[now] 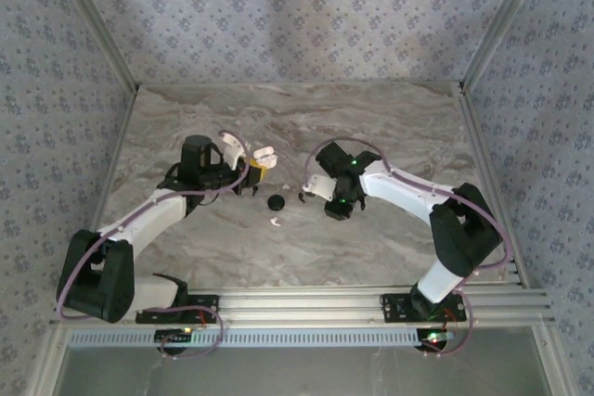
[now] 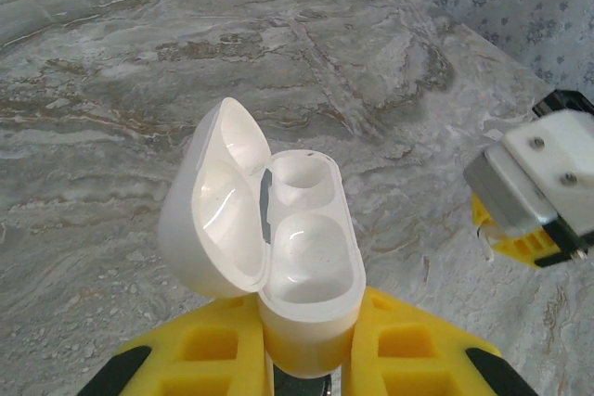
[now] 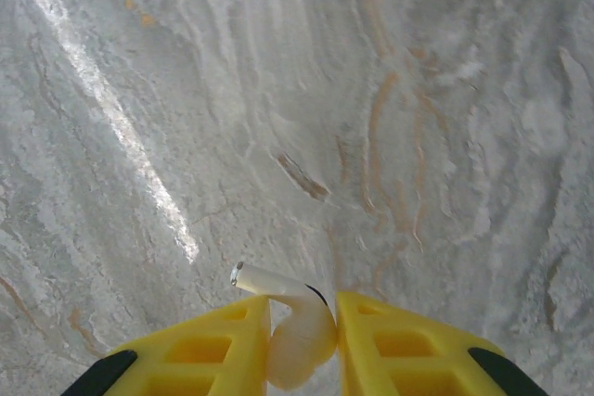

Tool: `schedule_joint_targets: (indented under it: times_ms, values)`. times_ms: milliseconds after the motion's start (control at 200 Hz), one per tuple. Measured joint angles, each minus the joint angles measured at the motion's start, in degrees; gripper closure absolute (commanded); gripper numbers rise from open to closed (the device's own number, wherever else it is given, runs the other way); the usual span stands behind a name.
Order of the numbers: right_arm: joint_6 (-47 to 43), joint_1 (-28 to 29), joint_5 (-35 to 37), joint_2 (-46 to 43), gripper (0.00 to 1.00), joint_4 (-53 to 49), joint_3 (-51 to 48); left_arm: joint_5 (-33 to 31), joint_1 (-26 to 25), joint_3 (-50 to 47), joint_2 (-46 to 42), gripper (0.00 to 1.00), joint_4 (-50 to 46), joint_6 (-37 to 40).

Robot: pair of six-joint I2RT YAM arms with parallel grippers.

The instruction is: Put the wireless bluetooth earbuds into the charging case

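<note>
As seen from the overhead camera, the left gripper [image 1: 254, 172] clamps a glossy white plastic charging case [image 1: 264, 151], with the right gripper [image 1: 313, 187] off to the right, pointing down at the table. Between the two, a round black object [image 1: 276, 202] and a loose white stemmed earbud [image 1: 275, 222] lie on the grey marbled table [image 1: 390, 127]. From the left wrist, yellow fingers [image 2: 204, 350] pinch the case's base just ahead of the camera, its lid hinged open to the left and two bare white wells showing. From the right wrist, nearly closed yellow fingers [image 3: 390, 340] grip a second white stemmed earbud [image 3: 297, 326], its stem pointing left.
</note>
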Motion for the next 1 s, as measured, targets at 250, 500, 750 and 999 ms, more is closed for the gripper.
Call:
schedule_joint_targets:
  times_ms: [250, 500, 750, 999]
  values:
    - [-7.6, 1.5, -0.8, 3.4, 0.74, 2.4, -1.2, 1.0, 0.6, 0.0, 0.0, 0.91, 0.2, -1.0]
    - [-18.1, 3.0, -2.6, 4.5, 0.73, 3.1, -3.7, 1.4, 0.7, 0.0, 0.0, 0.91, 0.4, -1.0]
    - [-28.1, 3.0, -4.3, 6.8, 0.7, 3.0, -3.7, 1.6, 0.7, 0.0, 0.0, 0.91, 0.4, -1.0]
    - [-33.3, 2.8, -4.6, 7.6, 0.62, 2.7, -3.3, 1.6, 0.7, 0.0, -0.1, 0.91, 0.3, -0.4]
